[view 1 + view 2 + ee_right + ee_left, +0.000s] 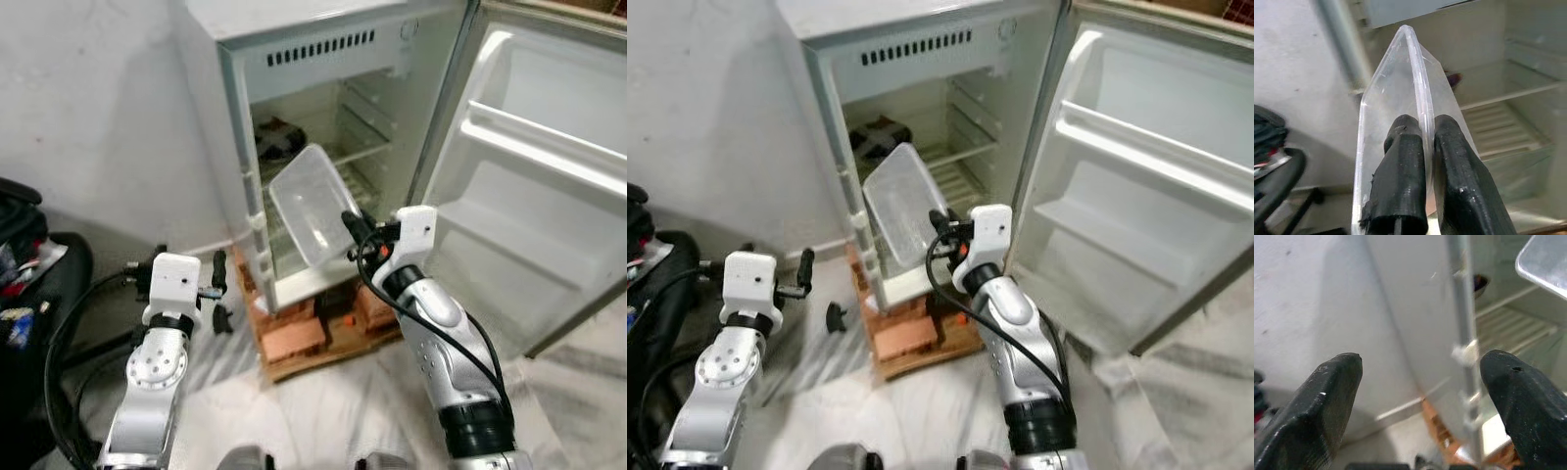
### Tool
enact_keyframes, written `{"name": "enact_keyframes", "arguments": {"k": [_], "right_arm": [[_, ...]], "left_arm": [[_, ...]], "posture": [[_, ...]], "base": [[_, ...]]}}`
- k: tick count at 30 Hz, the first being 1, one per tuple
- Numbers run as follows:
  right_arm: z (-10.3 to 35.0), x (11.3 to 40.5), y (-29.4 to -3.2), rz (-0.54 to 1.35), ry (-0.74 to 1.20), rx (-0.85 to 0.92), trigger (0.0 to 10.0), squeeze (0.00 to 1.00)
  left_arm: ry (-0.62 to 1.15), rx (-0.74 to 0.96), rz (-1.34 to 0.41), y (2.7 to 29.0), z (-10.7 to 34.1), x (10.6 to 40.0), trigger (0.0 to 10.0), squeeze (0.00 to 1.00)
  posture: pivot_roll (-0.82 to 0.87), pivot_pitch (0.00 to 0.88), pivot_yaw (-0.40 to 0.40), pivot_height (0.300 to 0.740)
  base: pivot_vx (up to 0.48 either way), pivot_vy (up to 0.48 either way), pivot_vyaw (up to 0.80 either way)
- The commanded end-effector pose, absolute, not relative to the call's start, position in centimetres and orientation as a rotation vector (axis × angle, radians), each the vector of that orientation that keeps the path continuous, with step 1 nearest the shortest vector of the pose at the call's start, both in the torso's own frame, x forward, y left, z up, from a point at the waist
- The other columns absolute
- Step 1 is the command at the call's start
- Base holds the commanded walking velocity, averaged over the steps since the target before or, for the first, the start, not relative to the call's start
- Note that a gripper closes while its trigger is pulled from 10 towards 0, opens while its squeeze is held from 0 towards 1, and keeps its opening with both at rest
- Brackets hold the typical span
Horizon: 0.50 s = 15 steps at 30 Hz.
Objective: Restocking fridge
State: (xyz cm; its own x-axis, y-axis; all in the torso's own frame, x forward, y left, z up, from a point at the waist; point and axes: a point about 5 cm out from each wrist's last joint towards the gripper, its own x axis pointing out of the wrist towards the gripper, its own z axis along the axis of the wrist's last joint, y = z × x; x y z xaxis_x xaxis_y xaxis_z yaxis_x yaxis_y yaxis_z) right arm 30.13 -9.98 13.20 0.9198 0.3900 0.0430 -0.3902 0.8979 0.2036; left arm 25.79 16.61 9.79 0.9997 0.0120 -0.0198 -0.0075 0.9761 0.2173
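Note:
A small white fridge [323, 59] stands open, its door [534, 176] swung wide to the right. My right gripper [350, 227] is shut on the rim of a clear plastic container [312, 203], held tilted in front of the fridge's lower shelves. In the right wrist view the two fingers [1405, 166] pinch the container [1396, 93] wall between them. My left gripper [217, 289] hangs open to the left of the fridge, well above the floor; in the left wrist view its fingers [1327, 401] stand wide apart with nothing between them. A dark item [279, 137] lies on the upper wire shelf.
The fridge rests on bricks and a wooden pallet [313, 333]. Dark bags [29, 264] lie at the left by the white wall [98, 108]. Black cables [64, 333] loop beside my left arm. The door shelves [539, 157] hold nothing.

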Motion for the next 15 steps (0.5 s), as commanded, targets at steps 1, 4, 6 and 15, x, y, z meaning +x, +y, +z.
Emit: {"name": "enact_keyframes", "arguments": {"k": [1,4,6,15], "right_arm": [[13.28,30.1,-10.64,0.385,-0.011,0.203,10.0,0.0],[13.29,30.14,-10.64,0.385,-0.011,0.203,10.0,0.0],[13.32,30.2,-10.64,0.385,-0.012,0.203,10.0,0.0],[13.39,30.43,-10.61,0.387,-0.015,0.2,10.0,0.0]], "left_arm": [[0.023,0.213,-0.003,16.18,9.71,25.6,10.0,0.0],[0.024,0.214,-0.002,16.18,9.72,25.61,10.0,0.0],[0.033,0.203,0.014,16.24,9.62,25.62,10.0,0.0],[0.123,-0.007,0.001,15.62,8.77,24.98,10.0,0.0]], "posture": [[0.1,0.083,0.001,0.74],[0.1,0.083,0.001,0.74],[0.1,0.081,0.001,0.74],[0.1,0.076,-0.001,0.74]], "base": [[0.446,0.0,0.0],[0.451,0.0,0.0],[0.386,0.0,0.0],[0.036,0.0,0.0]]}}
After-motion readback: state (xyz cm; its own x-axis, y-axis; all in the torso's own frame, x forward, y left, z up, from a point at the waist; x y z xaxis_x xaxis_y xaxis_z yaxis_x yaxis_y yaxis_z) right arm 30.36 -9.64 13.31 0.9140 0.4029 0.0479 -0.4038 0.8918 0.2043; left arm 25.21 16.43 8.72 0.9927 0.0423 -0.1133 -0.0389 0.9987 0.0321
